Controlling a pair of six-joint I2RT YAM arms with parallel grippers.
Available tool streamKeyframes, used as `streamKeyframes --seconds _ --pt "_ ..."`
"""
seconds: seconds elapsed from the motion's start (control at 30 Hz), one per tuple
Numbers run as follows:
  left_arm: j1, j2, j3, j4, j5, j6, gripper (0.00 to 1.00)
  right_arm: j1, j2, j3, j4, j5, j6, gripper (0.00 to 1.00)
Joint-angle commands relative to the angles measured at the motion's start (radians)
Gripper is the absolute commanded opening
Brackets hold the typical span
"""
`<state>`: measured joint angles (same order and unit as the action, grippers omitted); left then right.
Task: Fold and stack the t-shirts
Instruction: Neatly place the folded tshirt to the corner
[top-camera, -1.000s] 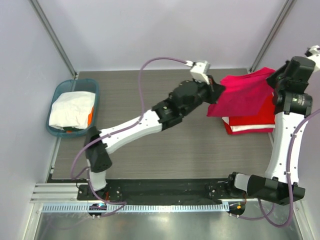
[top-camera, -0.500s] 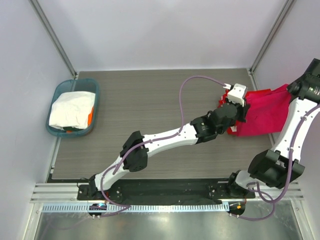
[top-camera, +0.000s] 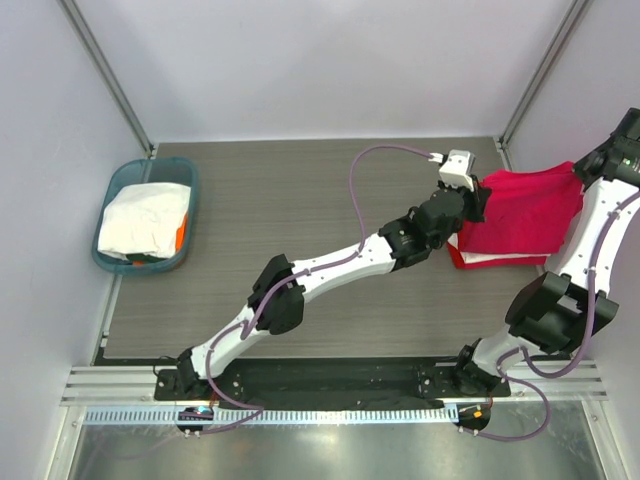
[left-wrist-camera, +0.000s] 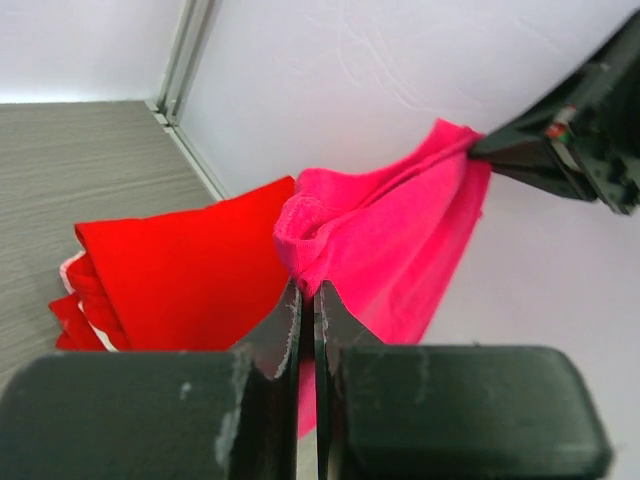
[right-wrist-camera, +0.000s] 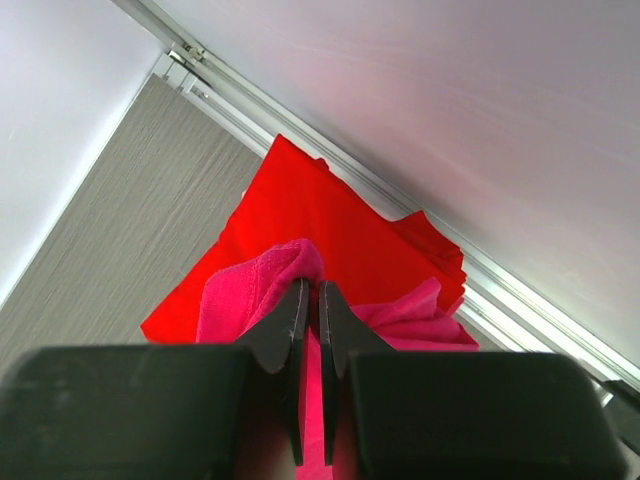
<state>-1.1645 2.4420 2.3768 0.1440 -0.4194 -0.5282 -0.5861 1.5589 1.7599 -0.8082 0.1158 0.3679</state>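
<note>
One magenta-pink t-shirt (top-camera: 525, 205) is in view. There is one stack of red t-shirts (top-camera: 462, 250) with one thin white layer showing in it; how many red ones it holds cannot be told. One teal basket (top-camera: 135, 175) contains one white garment (top-camera: 145, 220). Two arms appear, the left arm (top-camera: 330, 270) and the right arm (top-camera: 590, 235).

From above, the pink shirt (top-camera: 525, 212) covers most of the red stack (top-camera: 500, 264); the right arm (top-camera: 625, 150) runs off the picture's edge. An orange thing (top-camera: 181, 235) in the basket (top-camera: 112, 195) is too small to tell
</note>
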Motion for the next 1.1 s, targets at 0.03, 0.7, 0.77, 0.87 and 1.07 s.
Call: streamKeyframes --seconds 0.03,0.7,0.77,0.87,1.07 --pt "0.035 0.025 0.058 0.100 -0.013 -0.070 0.00 -0.009 0.026 0.067 0.096 0.016 -0.012 0.01" --pt "0.111 0.233 0.162 0.305 -0.094 -0.253 0.00 -0.009 0.208 0.029 0.335 -0.166 0.106 0.01" --pt "0.118 0.270 0.174 0.318 -0.123 -0.259 0.00 -0.004 0.257 0.029 0.375 -0.189 0.132 0.01" --pt "0.149 0.362 0.235 0.341 -0.144 -0.289 0.08 0.018 0.352 0.088 0.388 -0.192 0.125 0.01" --pt "0.209 0.464 0.271 0.461 -0.087 -0.185 1.00 0.049 0.492 0.180 0.386 -0.159 0.095 0.78"
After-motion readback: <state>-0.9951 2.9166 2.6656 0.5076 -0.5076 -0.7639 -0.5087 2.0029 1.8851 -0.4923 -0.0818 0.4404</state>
